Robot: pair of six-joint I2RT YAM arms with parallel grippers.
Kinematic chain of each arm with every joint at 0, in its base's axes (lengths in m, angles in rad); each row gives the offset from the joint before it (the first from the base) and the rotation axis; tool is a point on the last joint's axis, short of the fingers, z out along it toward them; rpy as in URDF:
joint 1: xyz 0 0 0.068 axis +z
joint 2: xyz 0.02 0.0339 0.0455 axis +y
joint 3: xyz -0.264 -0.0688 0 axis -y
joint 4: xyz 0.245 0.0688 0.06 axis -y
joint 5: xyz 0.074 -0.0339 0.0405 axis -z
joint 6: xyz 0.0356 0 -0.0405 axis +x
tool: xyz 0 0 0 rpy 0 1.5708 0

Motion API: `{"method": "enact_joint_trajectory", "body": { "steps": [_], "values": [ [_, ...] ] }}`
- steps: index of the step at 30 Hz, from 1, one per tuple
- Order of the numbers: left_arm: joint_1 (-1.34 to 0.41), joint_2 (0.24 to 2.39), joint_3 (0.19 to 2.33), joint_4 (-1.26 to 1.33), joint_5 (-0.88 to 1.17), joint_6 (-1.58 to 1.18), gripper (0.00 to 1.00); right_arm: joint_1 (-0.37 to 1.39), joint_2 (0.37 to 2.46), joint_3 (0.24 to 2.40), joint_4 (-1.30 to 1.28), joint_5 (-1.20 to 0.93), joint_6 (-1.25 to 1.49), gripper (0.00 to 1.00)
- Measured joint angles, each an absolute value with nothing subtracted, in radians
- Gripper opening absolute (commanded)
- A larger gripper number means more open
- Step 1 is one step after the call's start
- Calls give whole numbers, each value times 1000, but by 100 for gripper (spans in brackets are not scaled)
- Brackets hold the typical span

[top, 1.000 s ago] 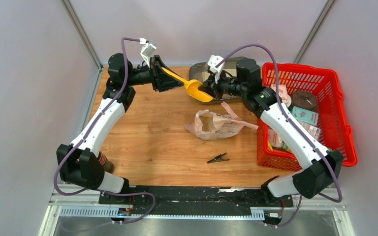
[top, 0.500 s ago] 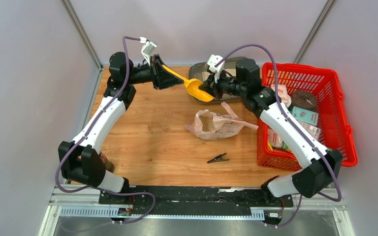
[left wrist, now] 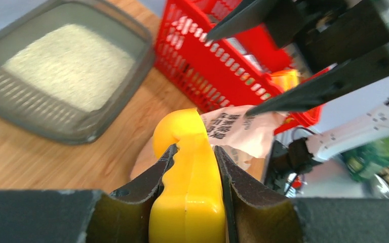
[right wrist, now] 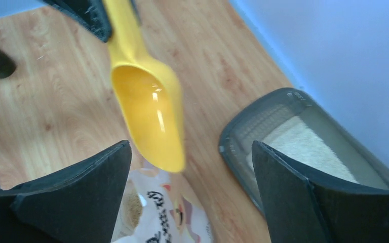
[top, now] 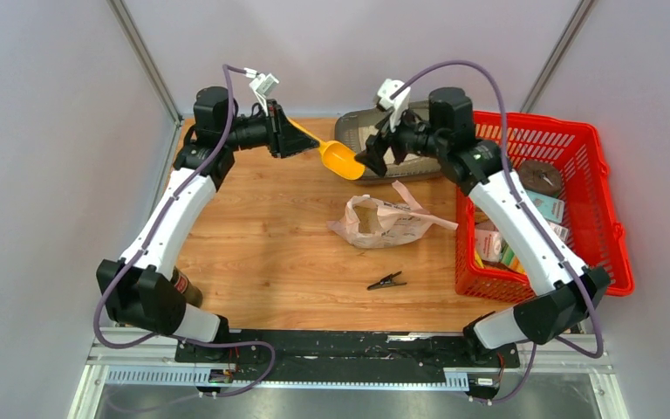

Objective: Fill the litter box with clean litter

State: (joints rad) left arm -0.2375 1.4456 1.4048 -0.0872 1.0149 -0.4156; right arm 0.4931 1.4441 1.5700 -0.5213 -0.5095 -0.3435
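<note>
two grippers: the left gripper [top: 299, 140] and the right gripper [top: 379, 160]. one litter box [top: 351, 128], one yellow scoop [top: 342, 161], one red basket [top: 608, 209], one plastic bag [top: 386, 223], one black clip [top: 386, 281]. the basket's packages [top: 538, 206] are too crowded to count.

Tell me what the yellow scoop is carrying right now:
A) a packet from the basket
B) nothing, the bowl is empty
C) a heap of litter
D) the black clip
B: the right wrist view shows the yellow scoop with a bare, glossy bowl and no granules; the left gripper clamps its handle.
</note>
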Motion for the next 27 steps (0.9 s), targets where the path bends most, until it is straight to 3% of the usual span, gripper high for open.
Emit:
{"method": "enact_joint_trajectory", "body": {
  "steps": [6, 12, 21, 27],
  "values": [
    [-248, 1343, 1439, -334, 825, -331, 0, 414, 1427, 1745, -731, -477, -395, 96],
    [-321, 1206, 1419, -415, 735, -326, 0, 422, 1359, 1749, -1001, -472, -451, 96],
    [-437, 1098, 1314, -501, 583, -341, 0, 422, 1193, 1592, -1172, -473, -610, 93],
    [-520, 1235, 1368, -556, 516, -376, 0, 431, 1106, 1423, -1185, -437, -713, 86]
  ]
}}
